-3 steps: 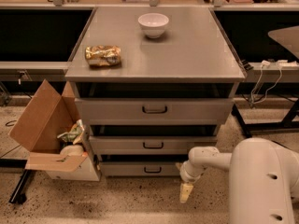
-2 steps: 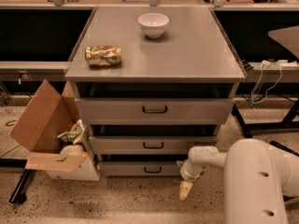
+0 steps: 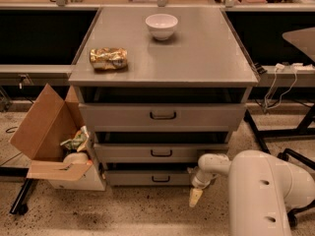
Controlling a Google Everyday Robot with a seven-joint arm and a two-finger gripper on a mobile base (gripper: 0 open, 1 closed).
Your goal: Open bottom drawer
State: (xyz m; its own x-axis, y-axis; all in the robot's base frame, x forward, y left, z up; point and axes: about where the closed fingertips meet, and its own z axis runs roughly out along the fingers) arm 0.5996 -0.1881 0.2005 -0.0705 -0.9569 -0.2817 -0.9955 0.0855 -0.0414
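The grey cabinet has three drawers. The bottom drawer (image 3: pixel 147 178) is the lowest and narrowest front, with a small dark bar handle (image 3: pixel 161 179) at its centre. Its front sits set back under the middle drawer (image 3: pixel 161 153). The top drawer (image 3: pixel 162 116) is the widest. My gripper (image 3: pixel 195 196) hangs at the end of the white arm (image 3: pixel 256 191), just right of the bottom drawer's right end and near the floor. It points down and holds nothing that I can see.
A white bowl (image 3: pixel 161 26) and a crumpled gold can (image 3: pixel 108 58) lie on the cabinet top. An open cardboard box (image 3: pixel 51 141) with rubbish stands against the cabinet's left side. Cables and a dark table leg (image 3: pixel 290 107) are at the right.
The arm's white body has shifted slightly to the left. The gripper has moved a little but is still by the bottom drawer's right end. The drawers have not moved.
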